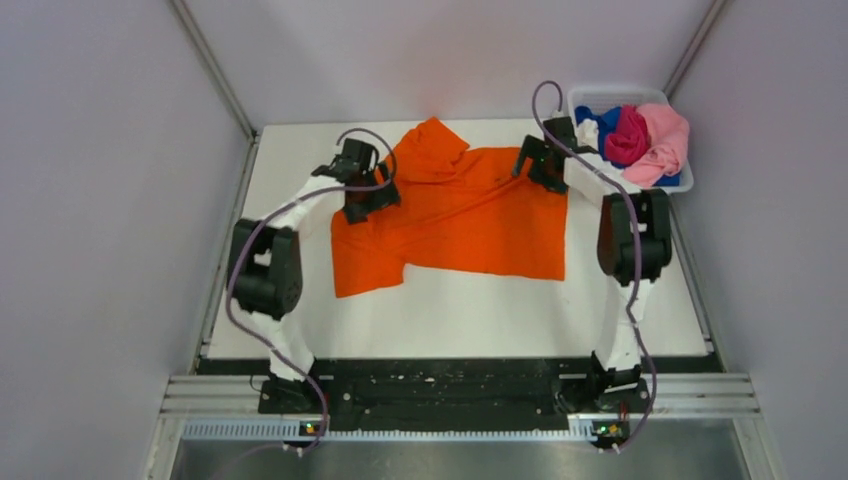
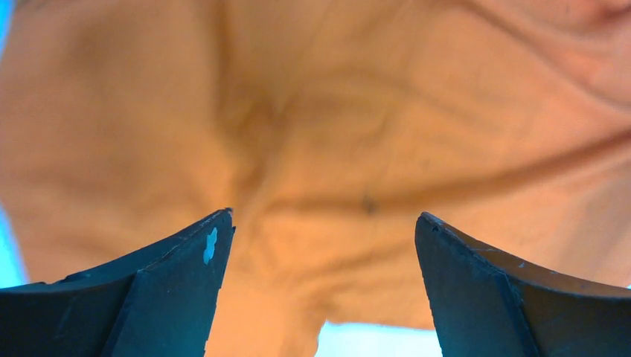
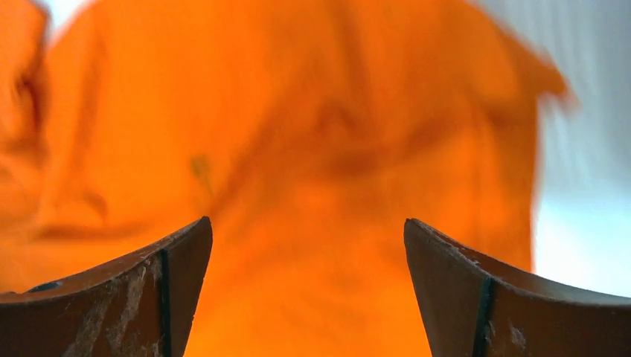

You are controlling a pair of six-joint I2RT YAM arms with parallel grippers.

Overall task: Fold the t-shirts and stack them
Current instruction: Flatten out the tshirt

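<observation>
My left fingers (image 2: pixel 149 297) fill the bottom of the left wrist view, spread wide with nothing between them and creased orange cloth just beyond. My right fingers (image 3: pixel 119 297) are spread the same way over the same cloth. In the top view the orange t-shirt (image 1: pixel 470 215) lies rumpled in the centre of the white surface (image 1: pixel 450 310). I judge that closing here could catch only one layer, or a wrinkle, and the fold would go crooked. Uneven pulls would drag the shirt sideways. My right arm is close beside the bin (image 1: pixel 585 97) at upper right, which holds the other t-shirts (image 1: pixel 650 140). A careless swing could knock it.
</observation>
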